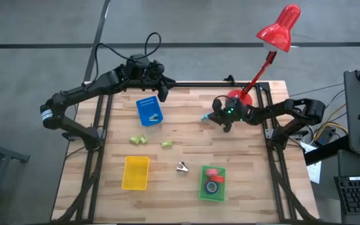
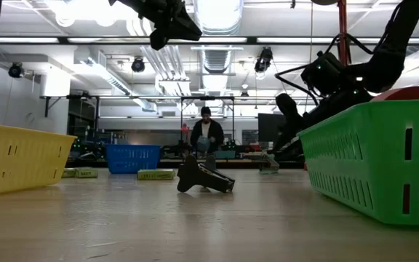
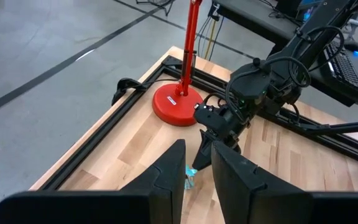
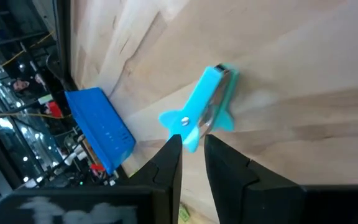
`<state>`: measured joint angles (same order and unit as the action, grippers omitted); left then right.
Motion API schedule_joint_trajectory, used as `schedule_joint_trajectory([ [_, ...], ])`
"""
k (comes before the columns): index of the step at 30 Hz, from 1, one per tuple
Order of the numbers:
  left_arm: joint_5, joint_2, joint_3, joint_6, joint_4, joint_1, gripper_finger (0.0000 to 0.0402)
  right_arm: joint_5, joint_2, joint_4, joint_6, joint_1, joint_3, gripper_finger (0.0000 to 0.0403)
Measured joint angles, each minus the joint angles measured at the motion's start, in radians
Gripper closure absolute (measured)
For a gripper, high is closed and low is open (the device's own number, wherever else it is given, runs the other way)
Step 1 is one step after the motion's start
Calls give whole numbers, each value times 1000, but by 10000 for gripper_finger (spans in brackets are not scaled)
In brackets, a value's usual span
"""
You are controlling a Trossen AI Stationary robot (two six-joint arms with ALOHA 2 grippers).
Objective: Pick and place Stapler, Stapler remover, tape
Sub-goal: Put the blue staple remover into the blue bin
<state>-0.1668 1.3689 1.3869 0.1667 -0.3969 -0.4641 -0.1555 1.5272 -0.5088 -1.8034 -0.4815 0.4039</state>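
A light-blue stapler remover (image 1: 204, 118) (image 4: 202, 107) lies on the wood table near the lamp's base. My right gripper (image 1: 217, 117) (image 4: 191, 146) is low at its end, part open. My left gripper (image 1: 162, 92) (image 3: 197, 163) hangs high over the far edge of the blue tray (image 1: 149, 111), part open and empty. Three green staplers (image 1: 138, 140) (image 1: 166, 144) lie on the table's middle. A black stapler remover (image 1: 181, 167) (image 2: 204, 178) rests beside the green tray (image 1: 200, 187), which holds a red tape roll (image 1: 212, 173) and a blue one (image 1: 212, 186). My right gripper holds its two fingers part open at the light-blue stapler remover's near end (image 4: 190, 138). The fingers come slanting down from the table's right side, along the remover's length. The remover lies flat on the table, pointing toward the blue tray.
A yellow tray (image 1: 135, 172) sits near the table's near-left part. The red lamp's round base (image 1: 236, 97) (image 3: 176, 104) and slanted stem stand just behind my right gripper. A person (image 2: 206, 135) stands far off in the room. Black frame rails edge the table.
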Motion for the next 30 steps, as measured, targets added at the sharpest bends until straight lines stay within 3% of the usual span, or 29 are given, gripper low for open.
schedule_joint_trajectory([
  [17, 9, 1, 0, -7, 0, 0, 321, 17, 40, 1, 4, 15, 33, 298],
  [30, 9, 1, 0, -7, 0, 0, 321, 54, 40, 9, 29, 12, 31, 345],
])
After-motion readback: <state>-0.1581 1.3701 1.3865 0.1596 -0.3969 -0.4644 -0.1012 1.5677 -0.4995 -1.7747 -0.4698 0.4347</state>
